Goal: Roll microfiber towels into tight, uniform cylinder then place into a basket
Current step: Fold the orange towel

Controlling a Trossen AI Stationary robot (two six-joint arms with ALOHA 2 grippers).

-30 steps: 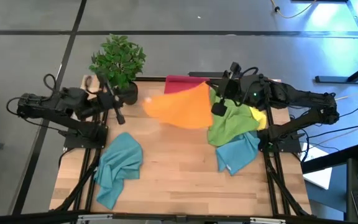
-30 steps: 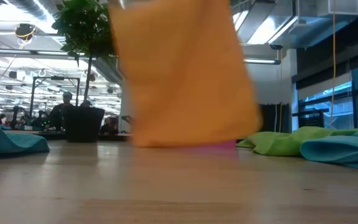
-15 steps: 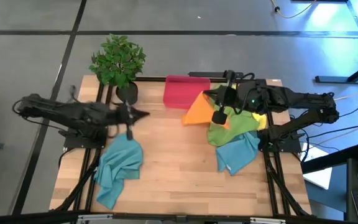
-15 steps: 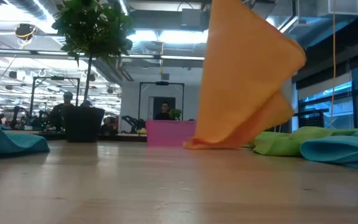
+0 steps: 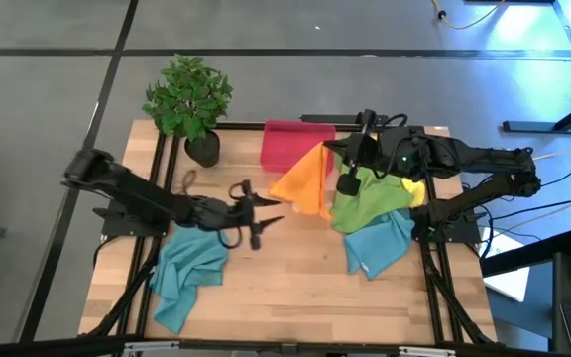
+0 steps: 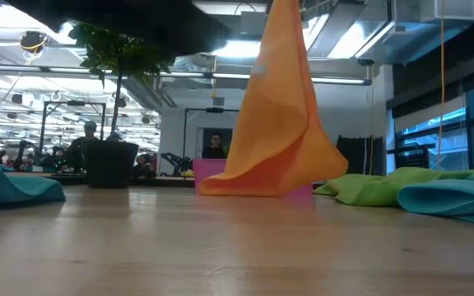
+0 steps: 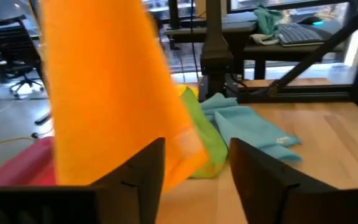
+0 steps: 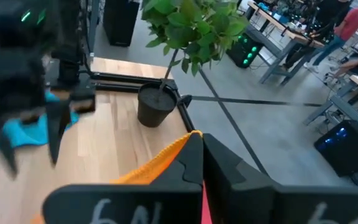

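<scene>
The orange towel [image 5: 307,181] hangs from my right gripper [image 5: 349,164], which is shut on it in front of the red-pink basket [image 5: 293,139]. Its lower end [image 6: 253,184] rests on the table. My left gripper [image 5: 266,224] stands open well above the table's middle, just left of the orange towel [image 7: 104,87] and pointing at it, with nothing between its fingers [image 7: 143,175]. Green [image 5: 365,205], yellow [image 5: 416,188] and teal [image 5: 380,245] towels lie piled at the right. Another teal towel [image 5: 186,268] lies at the left. My right gripper pinches the orange towel by its topmost part [image 8: 190,135] between its two shut fingers, which reach out high above the table from its right side. One layer or several, I cannot tell. The towel hangs slack below the fingers in a cone, its lower end on the table.
A potted plant [image 5: 188,99] in a black pot stands at the far left corner. The table's near middle [image 5: 285,288] is bare wood. Beyond the far edge, the low view shows a room with people and desks.
The orange towel, spread wide toward the table's left a second ago, has swung back and now hangs narrow from my right gripper with its lower end on the table. My left gripper has dropped and reached toward the table's middle and the orange towel, and has opened.
</scene>
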